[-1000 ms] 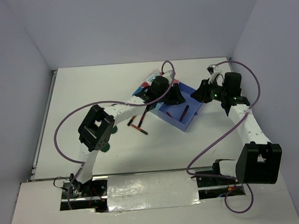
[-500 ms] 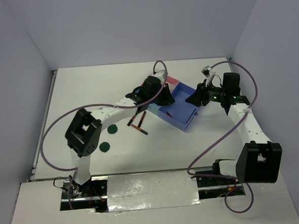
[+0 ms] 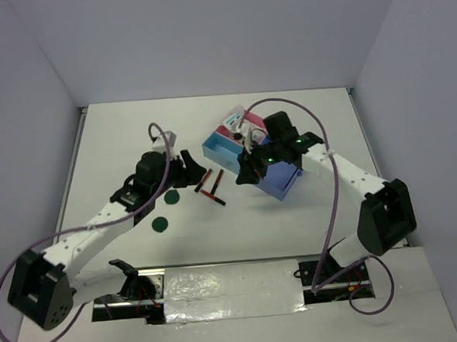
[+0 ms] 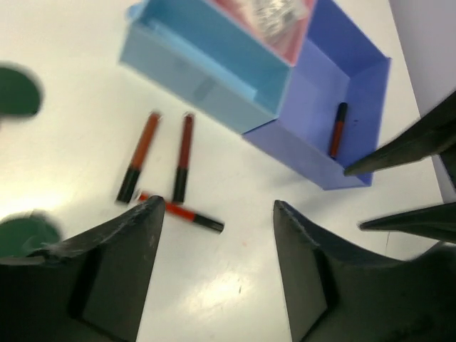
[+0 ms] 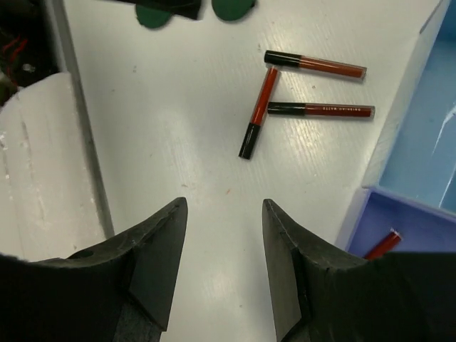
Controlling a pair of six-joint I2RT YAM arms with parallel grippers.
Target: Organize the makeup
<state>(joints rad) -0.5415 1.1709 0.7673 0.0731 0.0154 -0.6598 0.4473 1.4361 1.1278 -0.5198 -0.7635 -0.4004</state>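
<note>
The left tool [image 4: 217, 206] is released: its two dark fingers [image 4: 121, 271] stand wide apart with nothing between them, above the white tabletop [image 3: 133, 130]. In its wrist view, three thin red-and-black pencil-like sticks [image 4: 183, 167] lie just off the left fingertip, two side by side at 11 o'clock. The third [image 4: 182, 212] lies crosswise below them, one end close to that fingertip. Farther out at 1 o'clock sits the blue plastic tray [image 4: 356, 92]. A fourth red-and-black stick [image 4: 338, 130] lies in its dark-blue compartment, with the light-blue compartment [image 4: 214, 50] beside it. At 12 o'clock a blurred white packet [image 4: 274, 11] lies in the pink compartment. Two small round dark green discs [image 4: 18, 89] lie on the tabletop at 9 and 10 o'clock.

The right tool [image 5: 223, 206] is also released, its fingers [image 5: 160, 249] spread over bare tabletop and grasping nothing. In its wrist view the same three loose sticks lie at 12 to 1 o'clock. The green discs are beyond them at the top edge, and the tray wall is at 3 o'clock.

From overhead, the left tool [image 3: 193, 165] and right tool [image 3: 245, 170] face each other. The loose sticks [image 3: 211, 195] lie between them, and the right tool hangs over the tray's near edge. The discs [image 3: 171, 196] lie at 7 o'clock of the left tool, well apart from the tray.
</note>
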